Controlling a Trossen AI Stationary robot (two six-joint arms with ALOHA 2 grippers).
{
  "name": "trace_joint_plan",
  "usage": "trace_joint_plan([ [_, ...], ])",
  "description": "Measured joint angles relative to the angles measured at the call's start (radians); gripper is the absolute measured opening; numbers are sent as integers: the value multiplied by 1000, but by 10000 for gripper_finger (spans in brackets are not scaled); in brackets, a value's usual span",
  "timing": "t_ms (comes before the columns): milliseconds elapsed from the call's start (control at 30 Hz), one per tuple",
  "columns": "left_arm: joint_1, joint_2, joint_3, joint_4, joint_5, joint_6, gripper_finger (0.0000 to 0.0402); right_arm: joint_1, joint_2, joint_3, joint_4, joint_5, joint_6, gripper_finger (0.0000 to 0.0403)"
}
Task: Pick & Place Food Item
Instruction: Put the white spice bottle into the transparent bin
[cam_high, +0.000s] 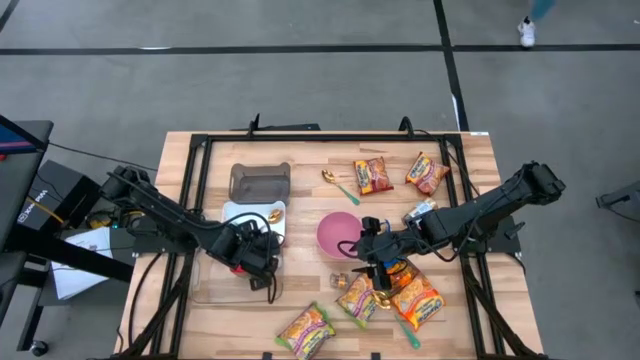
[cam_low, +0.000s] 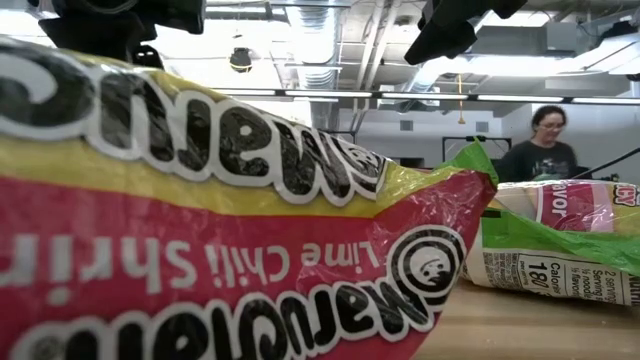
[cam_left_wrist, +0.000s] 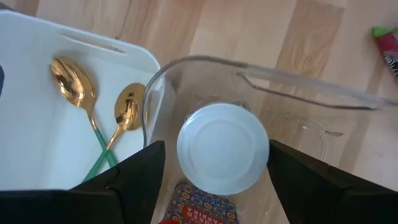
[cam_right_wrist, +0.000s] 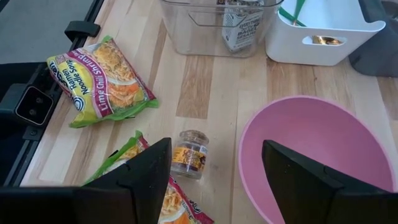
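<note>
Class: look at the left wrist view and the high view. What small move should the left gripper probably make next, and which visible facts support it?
Probably close the fingers on the jar. The left gripper is open, its fingers either side of the white-lidded jar, which already stands inside the clear container beside the white tray. The grip looks lined up, so closing on the jar seems the sensible step.

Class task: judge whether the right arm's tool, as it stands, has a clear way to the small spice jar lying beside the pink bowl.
Probably yes. The right tool hangs open well above the jar, with only bare wood between; the bowl sits to one side.
</note>
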Motion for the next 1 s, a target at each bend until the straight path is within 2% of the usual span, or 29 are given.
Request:
trace_joint_plan([
  [200, 13, 0, 0, 1, 0, 4, 240, 0, 0, 0, 3, 0, 0, 244],
  [367, 15, -1, 0, 8, -4, 68, 194, 0, 0, 0, 1, 0, 0, 244],
  [867, 15, -2, 1, 28, 17, 392, 194, 0, 0, 0, 0, 0, 0, 244],
  [1000, 15, -2, 1, 36, 21, 437, 195, 0, 0, 0, 0, 0, 0, 244],
])
